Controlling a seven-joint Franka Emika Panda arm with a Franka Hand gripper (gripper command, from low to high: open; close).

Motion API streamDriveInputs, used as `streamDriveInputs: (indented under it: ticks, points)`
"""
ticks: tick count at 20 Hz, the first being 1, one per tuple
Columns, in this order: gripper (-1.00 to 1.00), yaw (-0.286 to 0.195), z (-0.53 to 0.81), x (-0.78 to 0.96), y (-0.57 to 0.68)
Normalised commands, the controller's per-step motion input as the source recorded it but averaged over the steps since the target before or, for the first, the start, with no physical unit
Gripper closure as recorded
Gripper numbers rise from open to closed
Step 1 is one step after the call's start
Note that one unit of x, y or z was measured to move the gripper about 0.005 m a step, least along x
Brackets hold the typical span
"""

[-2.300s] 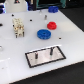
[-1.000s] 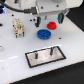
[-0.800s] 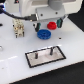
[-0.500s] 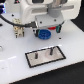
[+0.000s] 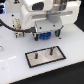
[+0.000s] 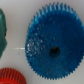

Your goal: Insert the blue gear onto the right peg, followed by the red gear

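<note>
On the white counter (image 5: pixel 15 62) the arm's bulky white-and-grey wrist housing fills the upper middle of the ext. view, and the hand (image 5: pixel 44 36) hangs low under it, right over the blue gear (image 5: pixel 45 36), of which the bright blue front part shows between the dark fingers (image 5: pixel 36 35). Whether the hand is spread, clenched or already grasping the gear I can't tell; the fingertips are blurred there and only one appears in the wrist view. The grey black-edged plate (image 5: pixel 37 58) lies nearer the camera, apart from the gear, w/ its long axis running roughly from the ext. view's left to its right and slightly skewed. Two thin dark pins stand upright on it: the right peg (image 5: pixel 50 50) toward the ext. view's right, the other pin (image 5: pixel 36 55) toward its left; nothing sits on either. The arm body hides the red gear in the ext. view. A small whitish fixture (image 5: pixel 18 24) w/ dark bits sits at the ext. view's left of the hand. The wrist view looks straight down on the blue gear (image 6: pixel 52 43): it lies flat on the counter, axis vertical, teeth all round, centre hole open and dark. Just beside it, not touching, is the toothed edge of the red gear (image 6: pixel 11 75) at one corner, and a dark green fingertip (image 6: pixel 2 35) at the frame edge, cut off so its shape is unclear. Of these neighbours only the fingertip shows in the ext. view, while the plate and pegs are outside the wrist view.
</note>
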Motion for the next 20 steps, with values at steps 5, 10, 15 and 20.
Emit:
streamDriveInputs:
  ticks: [5,10,15,20]
  points:
    - [-1.00,0.000,0.00,-0.32,-0.01]
    - [-1.00,0.000,0.00,-0.42,-0.02]
    - [-1.00,0.000,-0.04,-0.19,0.01]
    - [-1.00,0.000,-0.19,-0.27,0.00]
